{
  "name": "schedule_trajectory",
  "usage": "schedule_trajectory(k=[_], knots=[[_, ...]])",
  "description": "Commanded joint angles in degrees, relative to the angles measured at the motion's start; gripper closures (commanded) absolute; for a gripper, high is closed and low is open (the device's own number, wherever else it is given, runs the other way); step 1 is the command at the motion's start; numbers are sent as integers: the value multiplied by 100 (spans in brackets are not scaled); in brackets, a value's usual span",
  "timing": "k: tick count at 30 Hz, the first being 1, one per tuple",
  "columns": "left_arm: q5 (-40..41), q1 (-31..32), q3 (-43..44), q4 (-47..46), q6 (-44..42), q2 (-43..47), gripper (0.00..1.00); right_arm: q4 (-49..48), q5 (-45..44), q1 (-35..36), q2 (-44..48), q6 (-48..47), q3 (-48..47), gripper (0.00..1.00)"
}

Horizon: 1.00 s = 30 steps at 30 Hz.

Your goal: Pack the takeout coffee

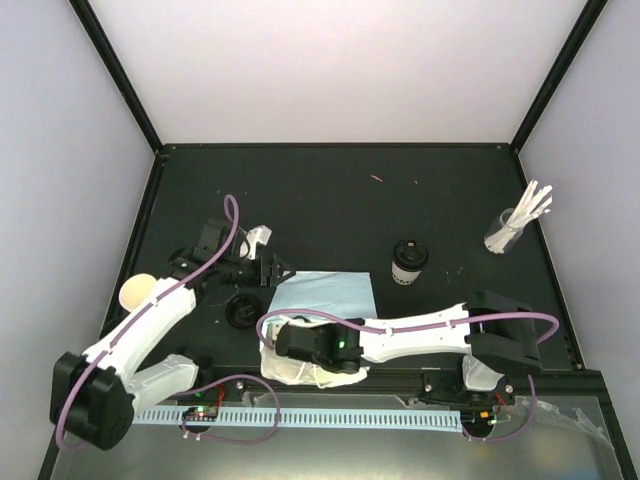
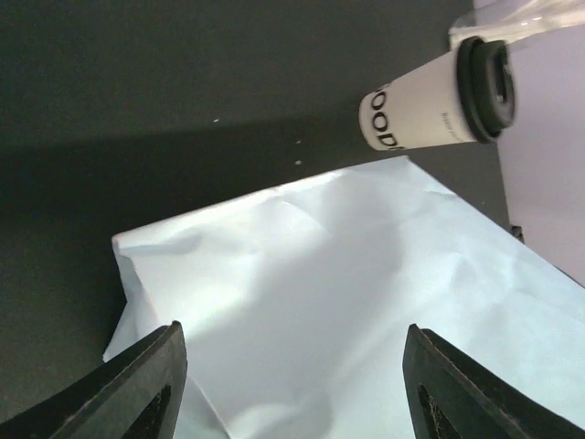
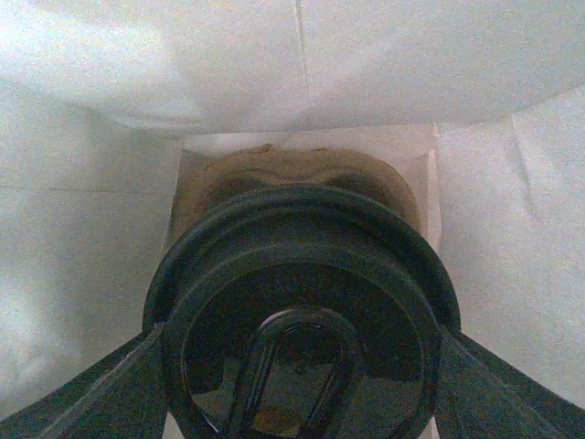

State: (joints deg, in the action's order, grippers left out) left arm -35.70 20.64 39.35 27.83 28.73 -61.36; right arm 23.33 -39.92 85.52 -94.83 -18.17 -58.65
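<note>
I think the step now is to slide the cup (image 3: 302, 256) deep into the bag (image 1: 325, 295) and sit it in the carrier (image 3: 292, 174). The bag lies flat on the table (image 1: 330, 190), so it could slip or fold up.

The left claw (image 2: 292, 334) is over the bag's back left corner. It could press the paper down there to keep the bag from sliding. The right claw (image 3: 302, 340) should push in slowly and straight. It should aim the cup's bottom at a hole in the carrier. It should not squeeze hard, or the top may pop off. It is best to let go only when the cup sits snug.

The left claw is wide open, with nothing between its fingers. The blue paper is just under it. I cannot tell if it touches the paper.

The right claw is inside the bag's mouth. Its two fingers hug the cup, one on each side. The brown carrier is just behind the cup, at the back of the bag. I cannot tell if the cup is in a hole yet.

Outside the bag there is more to pack. A bare cup (image 1: 137, 292) is by the left arm. A loose lid (image 1: 243, 312) lies just left of the bag. A second cup (image 1: 408, 262) stands to the bag's right.
</note>
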Motion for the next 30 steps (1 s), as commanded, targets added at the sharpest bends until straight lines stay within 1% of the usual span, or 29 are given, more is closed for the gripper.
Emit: schedule_trajectory(k=[1,8,14,21,30], knots=[[231,-8,243,740,-270,571,32,547,537,-137,27,-10,164,52],[557,-8,326,1661,-494,1599,27,627,870,-256,19,-20,59,52],[806,-8,382,1963,-395,2280,25,764,1204,-447,-24,-45,-102,52],[1016,-8,662,2096,-367,2532,23,967,1763,-859,-130,-81,-331,52],[934,-8,877,2233,-439,2480,22,1198,2692,-1608,-165,-192,-585,52]])
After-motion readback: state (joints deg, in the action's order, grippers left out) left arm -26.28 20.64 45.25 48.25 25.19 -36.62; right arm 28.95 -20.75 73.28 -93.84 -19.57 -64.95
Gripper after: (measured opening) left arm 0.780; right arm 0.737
